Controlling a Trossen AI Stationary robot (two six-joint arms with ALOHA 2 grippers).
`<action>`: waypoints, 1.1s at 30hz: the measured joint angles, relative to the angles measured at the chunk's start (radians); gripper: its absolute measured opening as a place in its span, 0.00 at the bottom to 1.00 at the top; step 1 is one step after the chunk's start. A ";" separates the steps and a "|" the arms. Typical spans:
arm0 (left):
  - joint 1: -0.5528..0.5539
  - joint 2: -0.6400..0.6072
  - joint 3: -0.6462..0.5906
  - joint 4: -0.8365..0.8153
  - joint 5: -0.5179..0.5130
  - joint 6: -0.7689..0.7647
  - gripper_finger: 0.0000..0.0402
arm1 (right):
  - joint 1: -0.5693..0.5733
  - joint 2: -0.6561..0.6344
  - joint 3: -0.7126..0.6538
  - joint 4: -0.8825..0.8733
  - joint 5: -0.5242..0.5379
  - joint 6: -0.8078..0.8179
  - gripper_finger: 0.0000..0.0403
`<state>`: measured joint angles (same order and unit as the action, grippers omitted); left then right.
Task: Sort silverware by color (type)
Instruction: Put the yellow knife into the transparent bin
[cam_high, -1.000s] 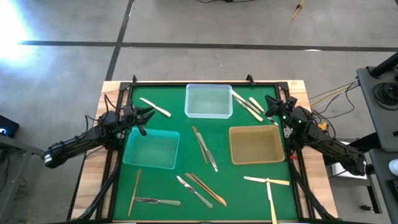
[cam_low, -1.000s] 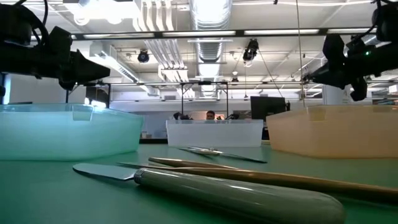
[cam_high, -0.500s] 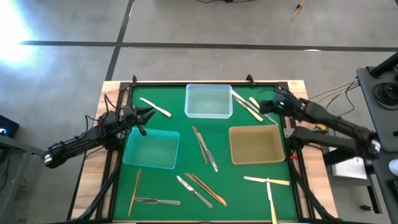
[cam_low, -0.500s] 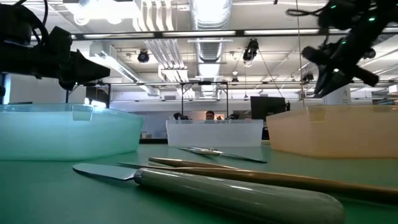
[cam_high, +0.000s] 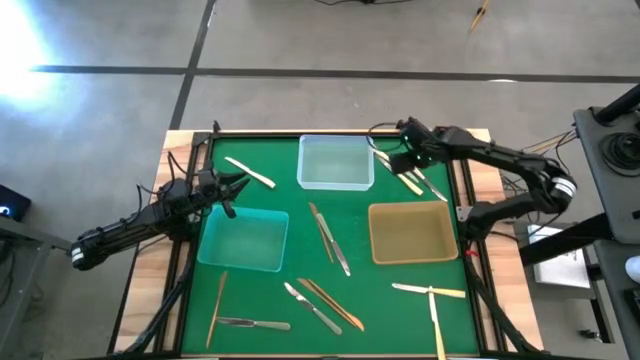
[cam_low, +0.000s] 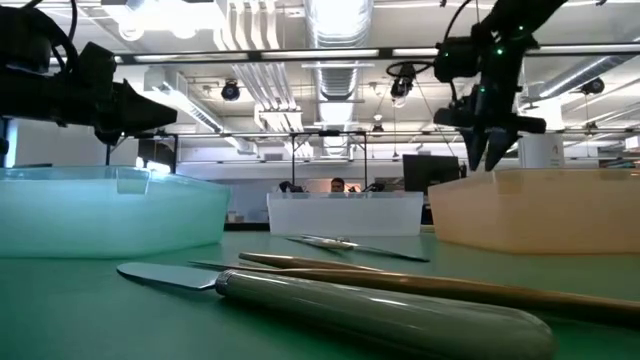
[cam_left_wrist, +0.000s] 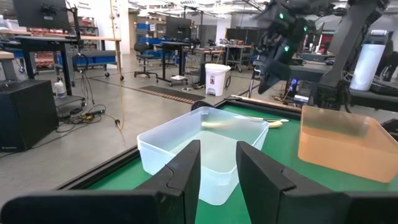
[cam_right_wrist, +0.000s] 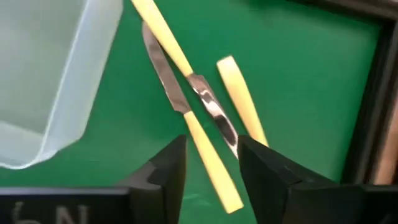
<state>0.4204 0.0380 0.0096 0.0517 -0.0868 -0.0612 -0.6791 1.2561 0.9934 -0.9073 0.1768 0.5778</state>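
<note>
- Table (cam_high: 300, 240): green mat, three trays. Clear tray (cam_high: 335, 162) far middle, teal tray (cam_high: 243, 240) on my left, amber tray (cam_high: 412, 232) on my right. All three look empty.
- Left gripper (cam_high: 232, 188): parked near the teal tray's far corner, fingers (cam_left_wrist: 186, 168) a narrow gap apart, holding nothing.
- Right gripper (cam_high: 408, 152): above the cream-handled knives (cam_right_wrist: 205, 118) just beside the clear tray, fingers parted, nothing held.
- Silverware: those knives overlap and cross; the rest is scattered mid-mat and near edge (cam_high: 320, 300), plus one pale knife far left.
- Risk: closing on the crossing grabs two pieces, or drags a neighbour. Thin flat handles may slip the fingers.
</note>
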 joint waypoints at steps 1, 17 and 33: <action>0.000 0.000 0.000 0.000 0.000 0.000 0.22 | -0.004 0.015 0.014 -0.014 0.001 -0.016 0.38; 0.000 0.000 0.000 0.000 0.000 0.000 0.22 | -0.131 0.260 0.004 -0.005 0.010 -0.136 0.41; 0.000 0.000 0.000 0.000 0.000 0.000 0.22 | -0.205 0.414 0.005 0.132 -0.044 -0.258 0.35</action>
<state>0.4206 0.0379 0.0093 0.0517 -0.0868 -0.0612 -0.8845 1.6700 0.9985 -0.7752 0.1329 0.3194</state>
